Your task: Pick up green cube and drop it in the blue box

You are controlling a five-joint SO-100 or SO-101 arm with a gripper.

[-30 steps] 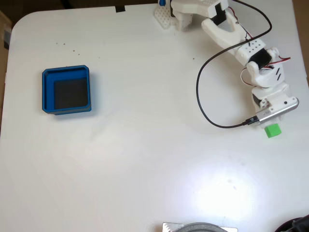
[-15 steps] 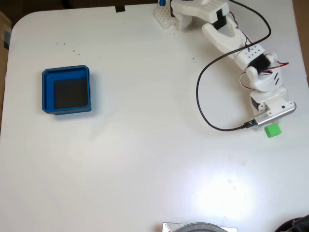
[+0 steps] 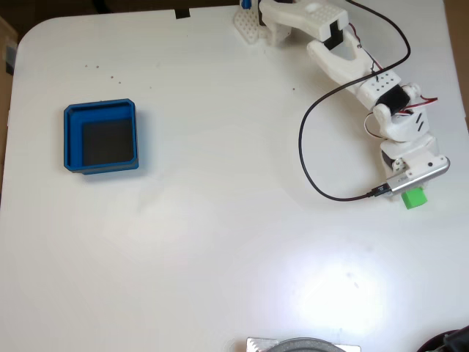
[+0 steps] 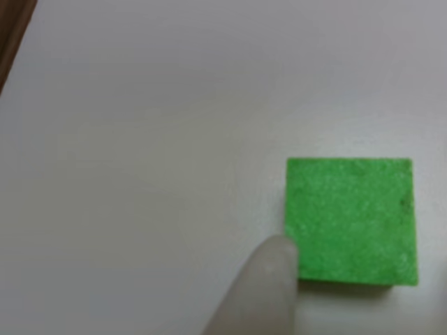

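White tabletop (image 3: 220, 242) lay bare around the blue box (image 3: 72, 139), far left. Over the last second the gripper (image 3: 410, 185) had eased down onto the green cube (image 3: 414, 198) — one fingertip (image 4: 262, 279) apparently touching it — jaws part open; grasp seemingly imminent.

the green cube (image 3: 414, 198) sits flat on the white table at about four o'clock in the fixed view, plain-faced and bright (image 4: 351, 220). the blue box (image 3: 101, 136), shallow with a black floor, lies at nine o'clock, well apart.
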